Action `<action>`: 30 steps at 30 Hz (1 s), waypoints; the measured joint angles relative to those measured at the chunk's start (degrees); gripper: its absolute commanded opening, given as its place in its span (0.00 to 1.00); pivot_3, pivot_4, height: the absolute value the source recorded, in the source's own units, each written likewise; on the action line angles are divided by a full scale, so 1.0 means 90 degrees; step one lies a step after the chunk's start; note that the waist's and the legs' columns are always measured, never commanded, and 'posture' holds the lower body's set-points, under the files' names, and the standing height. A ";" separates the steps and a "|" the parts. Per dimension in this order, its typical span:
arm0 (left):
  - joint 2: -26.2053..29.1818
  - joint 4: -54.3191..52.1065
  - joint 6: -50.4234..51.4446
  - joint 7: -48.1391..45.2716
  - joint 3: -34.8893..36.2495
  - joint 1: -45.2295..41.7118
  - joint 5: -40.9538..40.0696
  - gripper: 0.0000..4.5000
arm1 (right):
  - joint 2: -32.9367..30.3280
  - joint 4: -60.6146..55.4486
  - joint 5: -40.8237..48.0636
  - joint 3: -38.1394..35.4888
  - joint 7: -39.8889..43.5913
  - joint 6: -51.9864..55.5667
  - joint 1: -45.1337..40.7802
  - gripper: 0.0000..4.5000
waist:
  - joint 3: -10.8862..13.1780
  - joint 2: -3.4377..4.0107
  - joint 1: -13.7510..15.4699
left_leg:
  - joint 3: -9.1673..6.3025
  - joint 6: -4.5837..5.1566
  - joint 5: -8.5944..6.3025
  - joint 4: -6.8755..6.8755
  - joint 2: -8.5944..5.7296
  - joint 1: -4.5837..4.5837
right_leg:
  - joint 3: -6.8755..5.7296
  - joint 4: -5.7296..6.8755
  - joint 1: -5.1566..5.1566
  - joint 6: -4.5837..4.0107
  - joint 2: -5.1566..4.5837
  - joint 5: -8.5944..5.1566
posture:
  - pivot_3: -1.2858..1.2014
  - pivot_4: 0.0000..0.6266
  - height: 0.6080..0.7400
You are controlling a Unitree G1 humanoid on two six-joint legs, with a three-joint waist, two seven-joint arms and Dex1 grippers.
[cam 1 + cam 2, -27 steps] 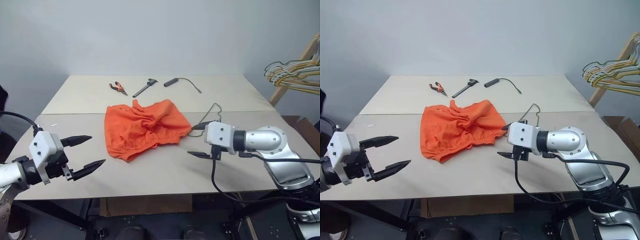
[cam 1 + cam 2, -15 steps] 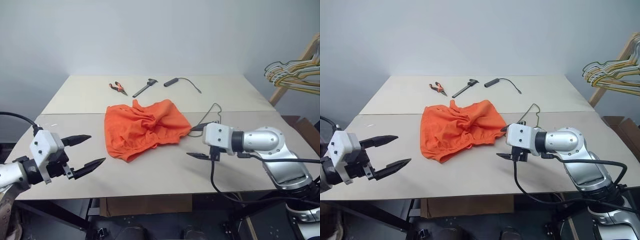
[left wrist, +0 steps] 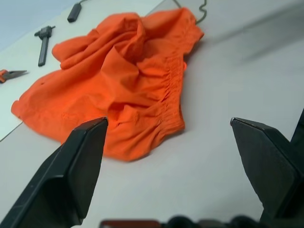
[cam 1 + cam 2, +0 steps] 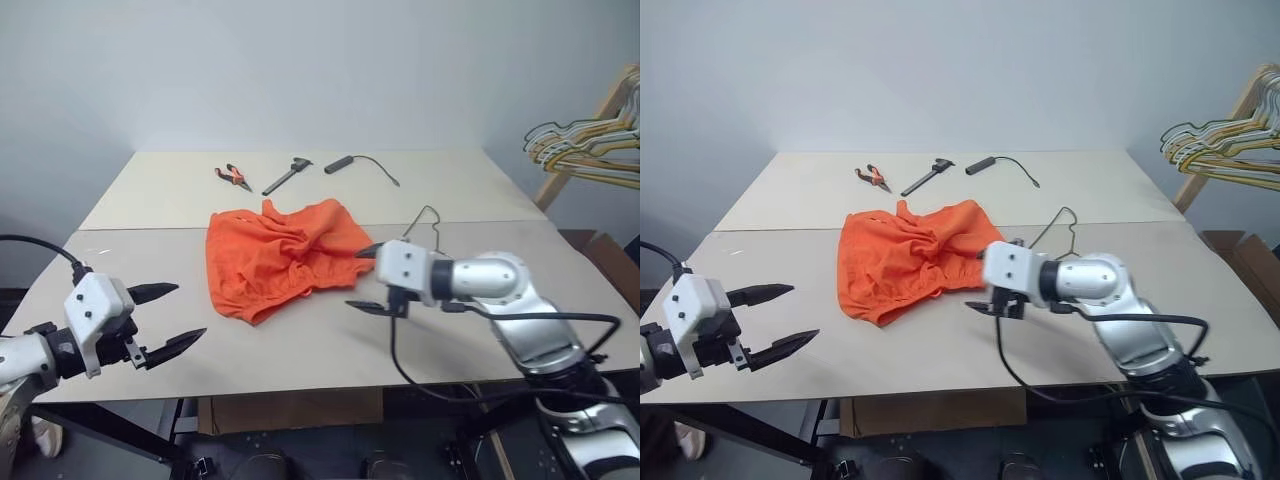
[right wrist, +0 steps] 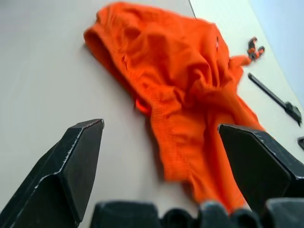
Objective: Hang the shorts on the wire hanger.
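The orange shorts (image 4: 280, 258) lie crumpled in the middle of the table, gathered waistband toward the front right. The wire hanger (image 4: 430, 218) lies flat just right of them, a thin dark wire largely hidden behind my right arm. My right gripper (image 4: 353, 278) stands open at the shorts' right edge, well above the table, and the right wrist view shows the shorts (image 5: 190, 95) just ahead of its fingers. My left gripper (image 4: 190, 312) is open near the front left, well apart from the shorts (image 3: 123, 80), holding nothing.
At the back of the table (image 4: 470, 180) lie orange-handled pliers (image 4: 232, 176), a black tool (image 4: 288, 175) and a black cable with a cylindrical end (image 4: 340, 163). A bunch of yellow and pale hangers (image 4: 585, 150) hangs on a wooden rack at the far right.
My right gripper has moved left along the table to the shorts' right edge. The left gripper has stayed near the front left. The shorts have not moved.
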 measured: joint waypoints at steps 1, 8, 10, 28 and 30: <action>0.0003 0.0042 0.0000 0.0008 -0.0002 0.0017 0.0088 1.00 | 0.0231 0.0005 -0.0110 0.0260 -0.0090 0.0206 -0.0170 0.99 | 0.0000 0.0000 0.0002 | 0.0000 -0.0001 0.0000 0.0000 0.0000 -0.0002 | -0.0001 0.0002 -0.0003 0.0000 0.0000 -0.0001 | 0.58 0.00 1.00; 0.0033 0.0247 -0.0005 -0.0016 0.0028 0.0537 0.0551 1.00 | 0.1994 0.0348 -0.0797 0.1983 -0.0628 0.1032 -0.1049 0.99 | -0.0001 0.0000 -0.0075 | 0.0002 -0.0023 0.0005 -0.0007 0.0006 -0.0007 | -0.0023 0.0023 -0.0015 -0.0014 0.0000 -0.0008 | 0.58 0.00 1.00; 0.0043 0.0360 -0.0006 -0.0068 0.0067 0.0727 0.0680 1.00 | 0.2533 0.0752 -0.1022 0.2398 -0.0878 0.1071 -0.1178 0.99 | 0.0000 0.0001 -0.0077 | 0.0005 -0.0037 0.0011 -0.0008 0.0007 -0.0012 | -0.0047 0.0025 -0.0014 -0.0019 -0.0001 -0.0011 | 0.58 0.00 1.00; -0.0081 0.0254 -0.0014 -0.0041 0.0247 0.0928 0.0786 1.00 | 0.4409 0.3700 -0.2198 0.3167 -0.2110 0.1293 -0.1947 0.99 | -0.0021 -0.0031 -0.0160 | -0.0027 -0.0181 0.0025 -0.0029 0.0107 -0.0003 | -0.0129 0.0108 -0.0035 -0.0148 0.0092 -0.0068 | 0.59 0.00 1.00; -0.0081 0.0252 -0.0014 -0.0032 0.0212 0.0891 0.0800 1.00 | 0.4523 0.3846 -0.2278 0.3255 -0.2106 0.1294 -0.1946 0.99 | -0.0021 -0.0033 -0.0178 | -0.0028 -0.0195 0.0034 -0.0053 0.0113 0.0017 | -0.0128 0.0117 -0.0034 -0.0163 0.0102 -0.0076 | 0.59 0.00 1.00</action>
